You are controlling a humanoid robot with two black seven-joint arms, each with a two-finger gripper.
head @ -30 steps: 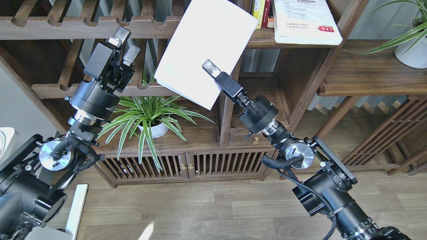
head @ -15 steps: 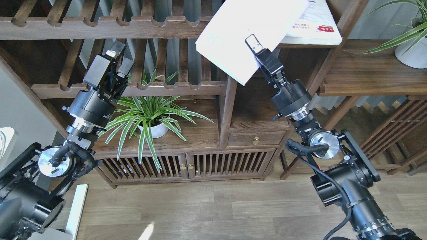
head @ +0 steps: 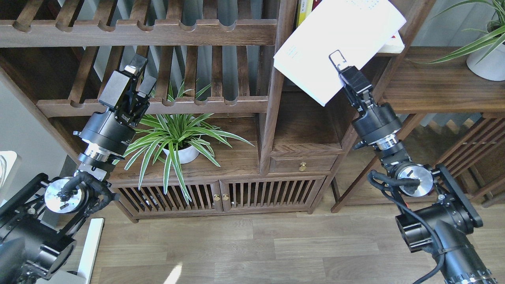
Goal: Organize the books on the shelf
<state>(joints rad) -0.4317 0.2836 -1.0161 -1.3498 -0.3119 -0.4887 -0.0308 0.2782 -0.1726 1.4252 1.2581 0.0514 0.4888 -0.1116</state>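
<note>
My right gripper [head: 337, 58] is shut on the lower edge of the pale lilac-white book [head: 335, 35] and holds it tilted in front of the upper shelf compartment. The book covers most of the large white book; only that book's corner [head: 395, 45] with a bit of red label shows. The dark walnut shelf [head: 382, 54] shows as a short piece of front edge under that corner. The dark book with the orange-red cover is not identifiable. My left gripper [head: 142, 73] is open and empty, in front of the slatted rack at the left.
Yellow and red upright spines [head: 307, 8] stand at the top behind the post [head: 282, 47]. Slatted racks [head: 158, 33] fill the left. A spider plant [head: 177, 138] sits on the lower board, another potted plant [head: 487, 55] on the right side shelf. A drawer [head: 303, 163] lies below.
My right arm has carried the pale book to the right, from in front of the slatted rack to in front of the shelf compartment and the large white book. My left gripper has drawn back slightly.
</note>
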